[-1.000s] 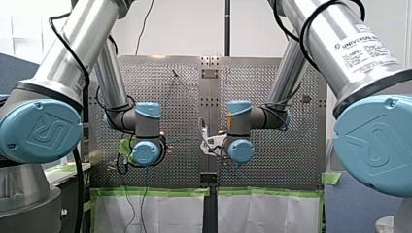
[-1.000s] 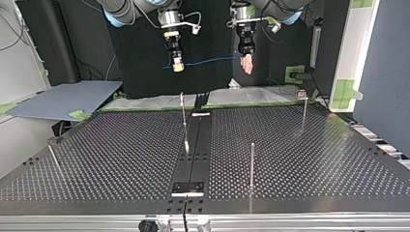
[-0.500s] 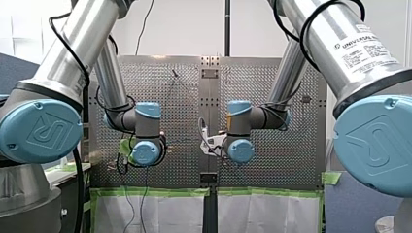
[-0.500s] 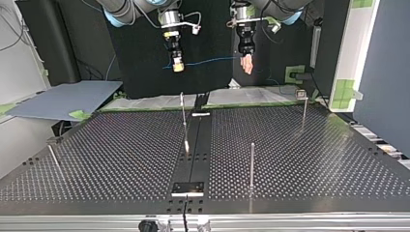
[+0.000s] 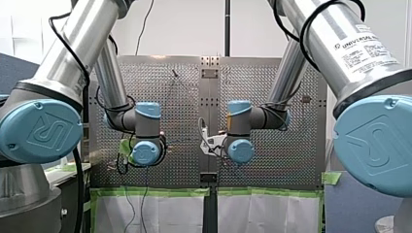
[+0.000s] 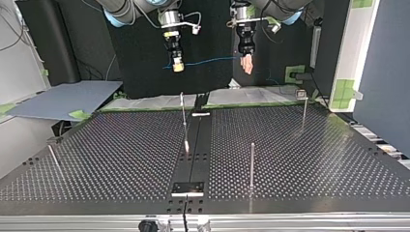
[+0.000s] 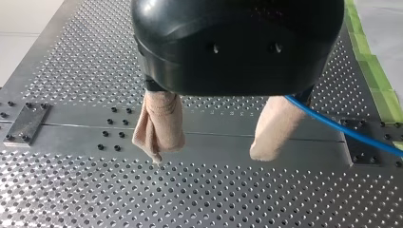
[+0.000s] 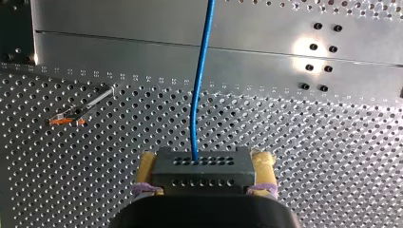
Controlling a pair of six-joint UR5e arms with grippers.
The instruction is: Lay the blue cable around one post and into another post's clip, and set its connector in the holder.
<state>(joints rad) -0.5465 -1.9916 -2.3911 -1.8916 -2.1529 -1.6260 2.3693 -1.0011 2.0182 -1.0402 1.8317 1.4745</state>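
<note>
up above the table point(image 6: 300, 159), right gripper point(image 8: 205, 164) is clamping the connector point(image 8: 204, 175), yellow pads point(image 8: 146, 166) pressing on both its sides, jaws closing only as far as the block is letting them. the cable point(image 8: 202, 71) is coming straight out of the connector's holed face and running away ahead of the gripper, over the perforated plate.

left gripper point(image 7: 206, 156) is hanging wide open, beige fingers point(image 7: 159, 121) standing well apart and gripping nothing. the cable is passing right by the base of one finger and heading off to that side; whether it is touching the finger, i cannot tell.

checking against a second ago and half a second ago: nothing is shifting. both grippers are sitting in the same spots, and the cable is hanging on the same line.

over to the top view: the cable is stretching between the two grippers as a thin blue line, sagging just a little, high over the table's far edge. it is keeping well apart from the posts point(image 6: 251, 164) standing upright on the table. in the right wrist view, the connector is showing as a black block with two rows of small holes, the cable entering the upper row near the middle.
</note>
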